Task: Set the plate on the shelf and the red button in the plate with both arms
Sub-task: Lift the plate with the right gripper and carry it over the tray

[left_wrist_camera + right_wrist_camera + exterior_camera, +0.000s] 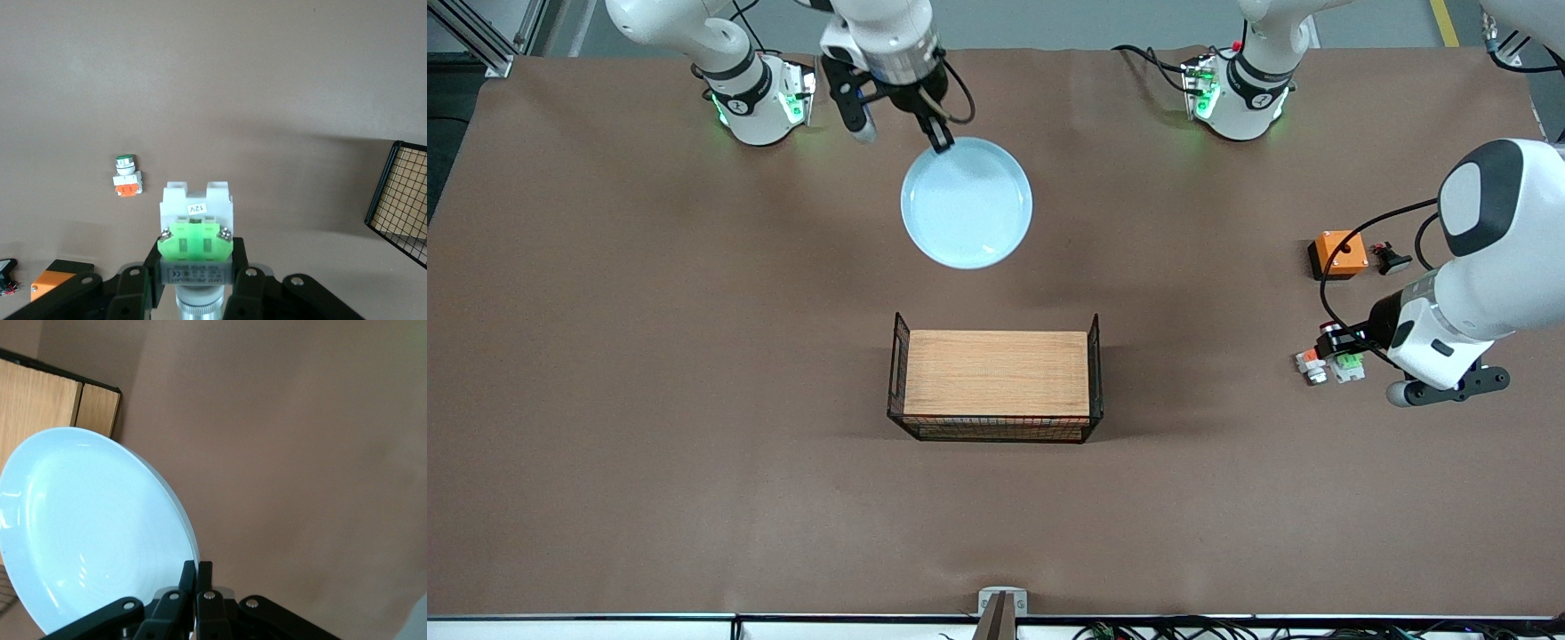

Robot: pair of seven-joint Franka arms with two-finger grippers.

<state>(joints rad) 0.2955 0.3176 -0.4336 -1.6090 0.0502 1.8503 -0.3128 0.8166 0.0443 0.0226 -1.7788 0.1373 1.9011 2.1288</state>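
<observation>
My right gripper (940, 140) is shut on the rim of the pale blue plate (967, 203) and holds it tilted in the air, over the table between the right arm's base and the basket. In the right wrist view the fingers (189, 575) pinch the plate's edge (93, 527). My left gripper (1343, 351) is at the left arm's end of the table, shut on the red button (195, 223), a white piece with a green patch (1349, 364). The button does not touch the table. Its round tip shows between the fingers (152, 263).
A similar white piece with an orange-red patch (1310, 363) lies beside the held button and also shows in the left wrist view (127, 179). An orange box (1337, 253) and a black mushroom button (1390, 259) lie farther from the camera. A black wire basket (1095, 356) with a wooden floor stands mid-table.
</observation>
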